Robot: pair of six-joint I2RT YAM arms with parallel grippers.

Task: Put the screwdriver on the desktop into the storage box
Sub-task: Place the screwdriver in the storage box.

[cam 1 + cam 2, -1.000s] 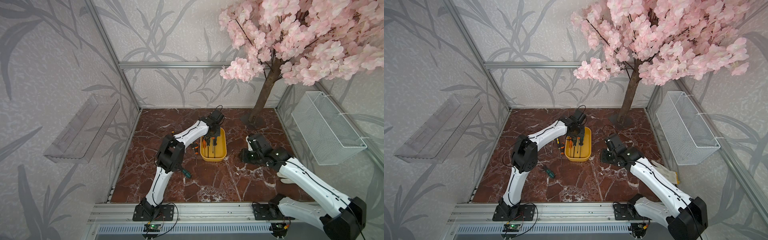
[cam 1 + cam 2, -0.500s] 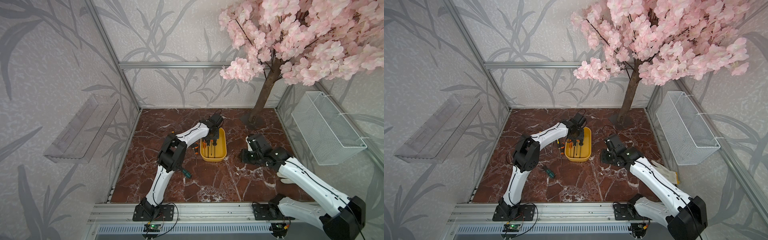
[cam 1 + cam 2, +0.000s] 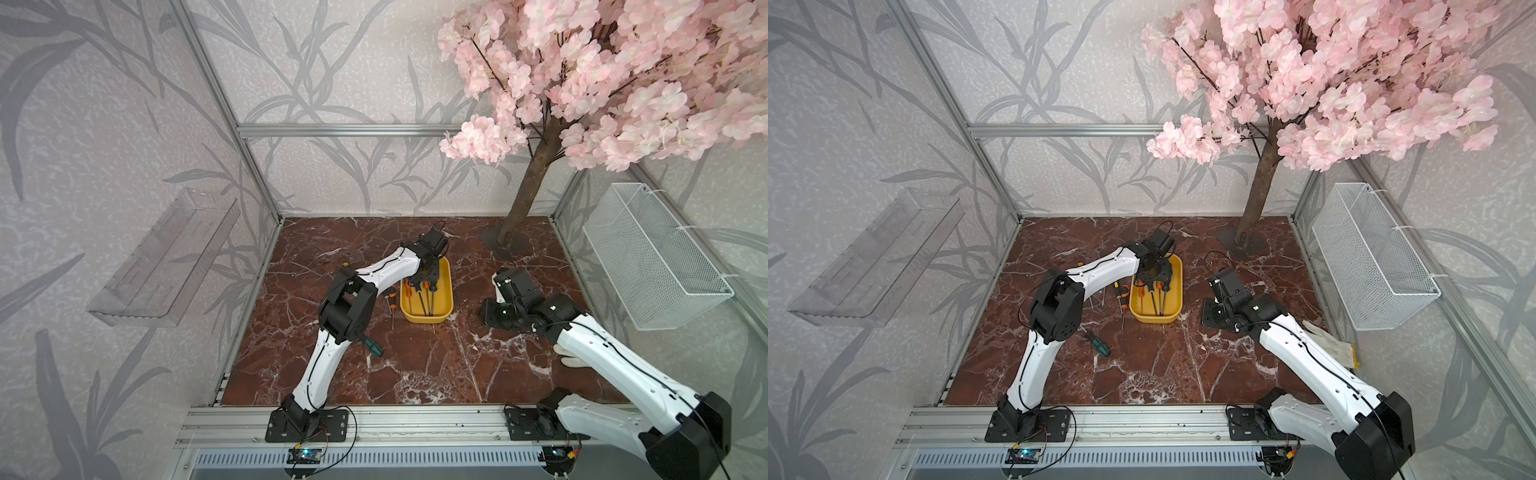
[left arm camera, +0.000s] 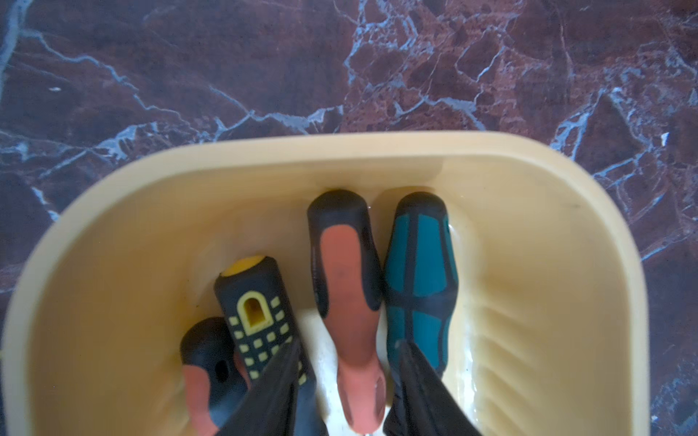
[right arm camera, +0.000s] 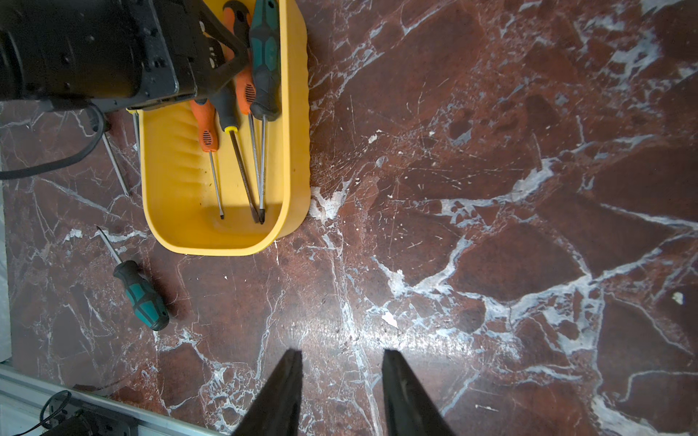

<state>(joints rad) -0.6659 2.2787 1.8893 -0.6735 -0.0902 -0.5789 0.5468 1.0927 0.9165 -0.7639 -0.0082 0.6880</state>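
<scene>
The yellow storage box (image 3: 448, 291) (image 3: 1178, 291) sits mid-desktop and holds several screwdrivers. My left gripper (image 3: 426, 282) (image 4: 350, 345) hangs low inside it, open. Its fingers straddle an orange-handled screwdriver (image 4: 347, 287) lying on the box floor, with a gap showing beside the handle. A teal-handled one (image 4: 419, 264) and a black-and-yellow one (image 4: 257, 302) lie alongside. On the desktop (image 3: 415, 361), a teal-handled screwdriver (image 3: 376, 348) (image 5: 141, 296) lies in front of the box to its left. An orange-and-black one (image 3: 390, 296) lies along the box's left wall. My right gripper (image 3: 488, 313) (image 5: 343, 353) is open and empty, right of the box.
An artificial cherry tree stands on a base plate (image 3: 505, 243) at the back right. A white wire basket (image 3: 656, 257) hangs on the right wall, a clear shelf (image 3: 166, 257) on the left wall. A white glove (image 3: 1329, 345) lies under my right arm. An aluminium rail (image 3: 415, 424) edges the front.
The left gripper's jaws have parted from the orange handle, which now lies loose in the box. The right arm has not moved.
</scene>
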